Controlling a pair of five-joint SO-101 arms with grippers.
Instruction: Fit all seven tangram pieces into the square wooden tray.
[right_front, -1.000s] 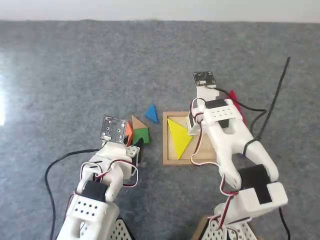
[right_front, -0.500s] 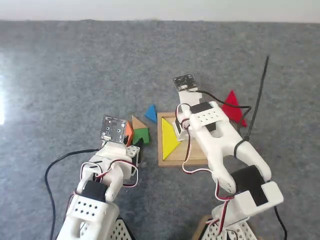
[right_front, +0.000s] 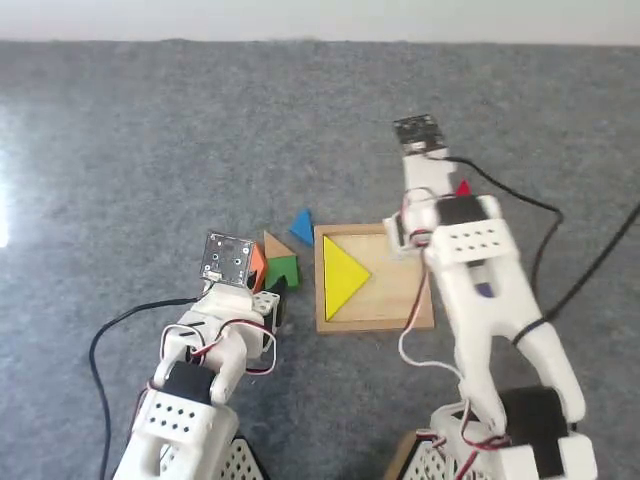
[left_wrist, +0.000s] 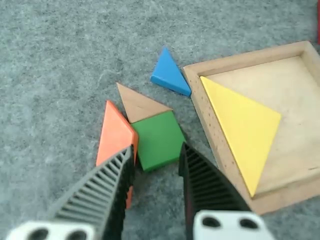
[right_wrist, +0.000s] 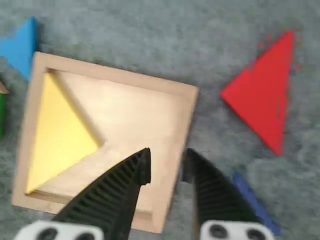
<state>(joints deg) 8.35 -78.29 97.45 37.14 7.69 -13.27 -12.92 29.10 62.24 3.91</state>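
Note:
The square wooden tray (right_front: 395, 300) lies mid-table with a yellow triangle (right_front: 343, 274) flat against its left wall. Left of it sit a blue triangle (right_front: 303, 226), a tan triangle (right_front: 275, 244), a green square (right_front: 283, 270) and an orange piece (right_front: 257, 266). My left gripper (left_wrist: 155, 160) is open and empty, low over the green square (left_wrist: 157, 140). My right gripper (right_wrist: 165, 162) hangs slightly open and empty over the tray's right rim (right_wrist: 187, 125). A red triangle (right_wrist: 267, 100) and a dark blue piece (right_wrist: 250, 200) lie just outside that rim.
Grey carpet covers the table. The right arm's body (right_front: 480, 290) hides the ground right of the tray in the high view, and its black cable (right_front: 590, 270) trails at the right. Open carpet stretches behind and left of the pieces.
The right arm swung left, nudging the tray slightly left with the yellow triangle now against its left wall, then swung back right over the tray's right rim. The left arm stayed still.

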